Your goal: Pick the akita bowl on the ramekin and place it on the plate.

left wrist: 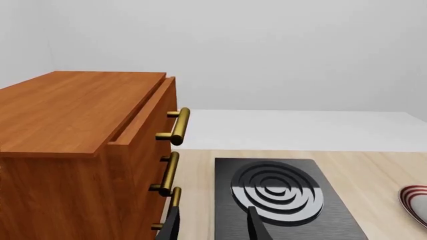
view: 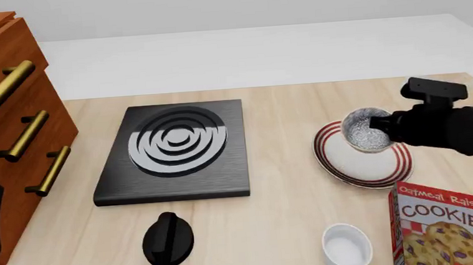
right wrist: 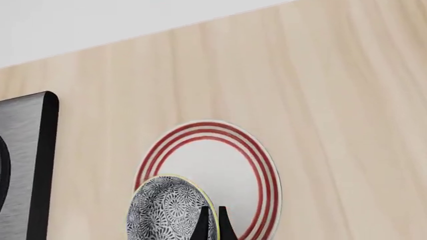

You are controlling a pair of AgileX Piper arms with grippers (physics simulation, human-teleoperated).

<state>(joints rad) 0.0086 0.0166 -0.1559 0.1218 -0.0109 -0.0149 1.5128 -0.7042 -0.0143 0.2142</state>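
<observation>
R gripper [right wrist: 212,222]: I have it pinched on the rim of the akita bowl [view: 367,129], fingers nearly together w/ the bowl wall between them, per right wrist view. Front view shows the arm reaching in from the right, over the plate.

Akita bowl: off the ramekin [view: 347,247], held above the plate [view: 348,162]. Looks tilted a bit toward cam in front view. Can't tell whether its base touches the plate yet; I judge it's hovering just above.

Plate: red-ringed, on the bench [view: 285,229], right of the black burner slab [view: 173,150]. Nothing else on it that I can see.

Ramekin: bare, near bench front edge, just beside the cookie box [view: 452,230]. Well apart from the plate.

L gripper [left wrist: 212,225]: idle, fingers apart w/ nothing between them. Looks out past the wooden drawer cabinet [left wrist: 73,135] w/ brass handles and over the burner slab. Far from the action.

Other: black knob [view: 168,238] in front of the slab, untouched.

Progress: pick done, carry approx done. Bowl is over the target.

Left to do: lower till the bowl sits flat on the plate, let go, back the R arm out.

Risk, my read: rim pinch plus tilt means the bowl may rock or slide on release. I'd level it first.
</observation>
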